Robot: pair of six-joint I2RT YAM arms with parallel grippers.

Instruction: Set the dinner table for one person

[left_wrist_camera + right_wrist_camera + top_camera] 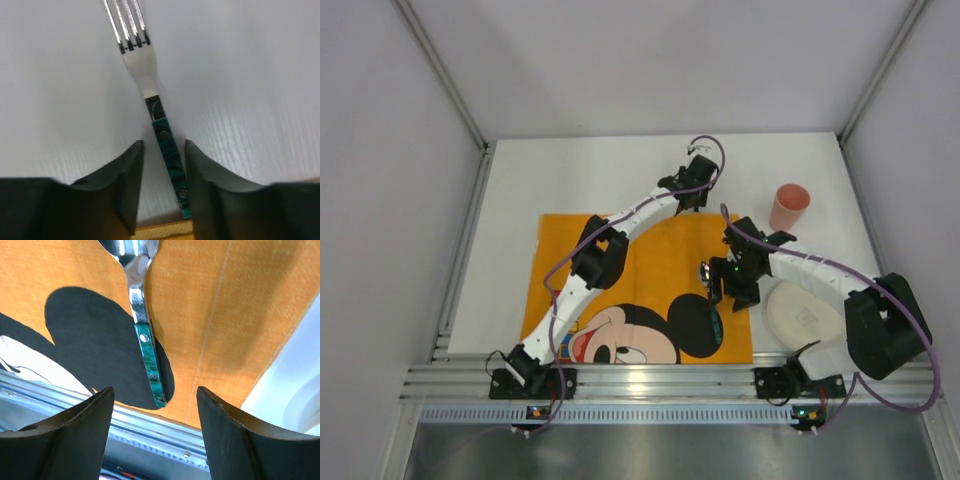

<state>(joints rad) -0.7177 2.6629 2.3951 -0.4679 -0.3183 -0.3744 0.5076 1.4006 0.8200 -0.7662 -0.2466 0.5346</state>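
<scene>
A fork [150,85] with a green handle lies on the white dinner table [60,75], its handle end at the edge of the orange Mickey Mouse placemat [160,231]. My left gripper [163,144] is open and straddles the fork's handle low over the table, beyond the far edge of the placemat [660,260]. In the top view the left gripper [692,195] hides the fork. A spoon [145,340] with a green handle lies on the placemat [200,300], over Mickey's black ear. My right gripper [155,390] is partly open and empty above the spoon [716,322].
A cream plate [805,315] lies on the table [620,170] right of the placemat, under the right arm. A pink cup [788,207] stands at the back right. The silver rail [650,380] runs along the near edge. Grey walls enclose the table.
</scene>
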